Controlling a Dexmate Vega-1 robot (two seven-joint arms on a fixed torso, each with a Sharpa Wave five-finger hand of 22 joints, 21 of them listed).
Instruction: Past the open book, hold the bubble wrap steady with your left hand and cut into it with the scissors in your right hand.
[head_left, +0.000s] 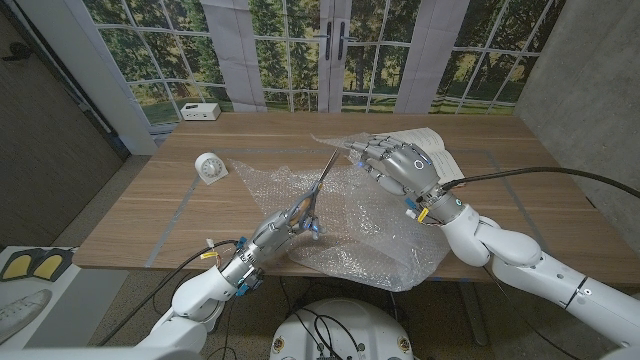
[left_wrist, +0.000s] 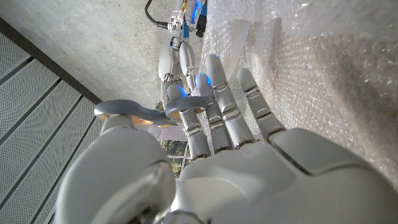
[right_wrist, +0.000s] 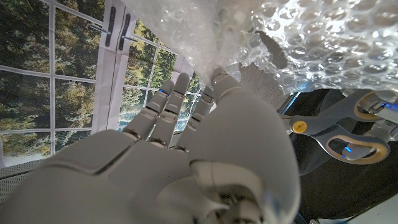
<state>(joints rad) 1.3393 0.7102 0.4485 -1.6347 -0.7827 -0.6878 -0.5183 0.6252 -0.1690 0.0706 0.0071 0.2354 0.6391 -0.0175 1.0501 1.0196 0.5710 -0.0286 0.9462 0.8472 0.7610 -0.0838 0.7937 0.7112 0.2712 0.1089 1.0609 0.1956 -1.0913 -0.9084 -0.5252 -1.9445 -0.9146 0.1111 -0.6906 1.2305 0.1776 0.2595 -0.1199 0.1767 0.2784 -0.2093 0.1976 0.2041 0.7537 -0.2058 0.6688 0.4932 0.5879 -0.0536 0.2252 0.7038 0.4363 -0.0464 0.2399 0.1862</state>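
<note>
A large clear sheet of bubble wrap covers the middle of the wooden table. My left hand grips grey scissors by their handles, blades pointing away over the wrap toward its far edge. My right hand holds that far edge of the bubble wrap lifted, just beyond the blade tips. The open book lies under and behind the right hand. In the right wrist view the scissors sit beside the wrap, close to my right hand.
A small white round clock stands left of the wrap. A white box sits at the table's far left edge. The wrap's near corner hangs over the front edge. Windows and a door lie behind the table.
</note>
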